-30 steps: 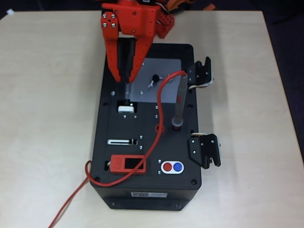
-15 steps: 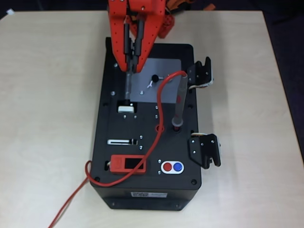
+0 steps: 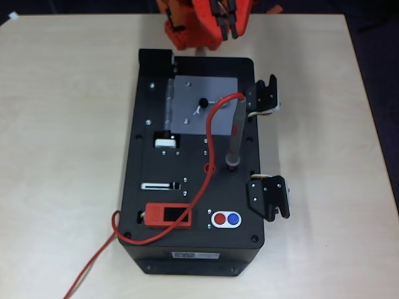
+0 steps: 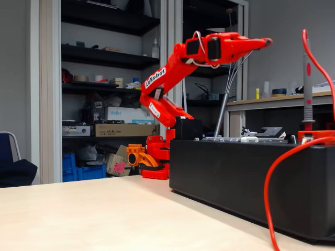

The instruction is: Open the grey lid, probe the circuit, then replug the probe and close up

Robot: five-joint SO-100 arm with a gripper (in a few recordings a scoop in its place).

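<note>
The grey lid (image 3: 206,103) lies flat and closed on the black box (image 3: 156,205), its black knob (image 3: 202,103) near the middle. The circuit is hidden under it. The probe (image 3: 234,134) stands upright in its socket in front of the lid, and its red wire (image 3: 206,180) loops across the box and off the front left. In the fixed view the probe (image 4: 307,78) rises at the right. My arm (image 3: 206,25) is pulled back behind the box. My gripper (image 4: 264,41) is raised high above the box, shut and holding nothing.
A red display module (image 3: 167,215) and a red-and-blue button pair (image 3: 225,218) sit at the box's front. Two black clips (image 3: 268,99) (image 3: 269,196) stick out on its right side. A bare wooden table (image 3: 62,156) surrounds the box. Shelves (image 4: 104,63) stand behind.
My gripper has lifted away from the lid's left hinge edge and drawn back behind the box. The lid, probe and wire have stayed where they were.
</note>
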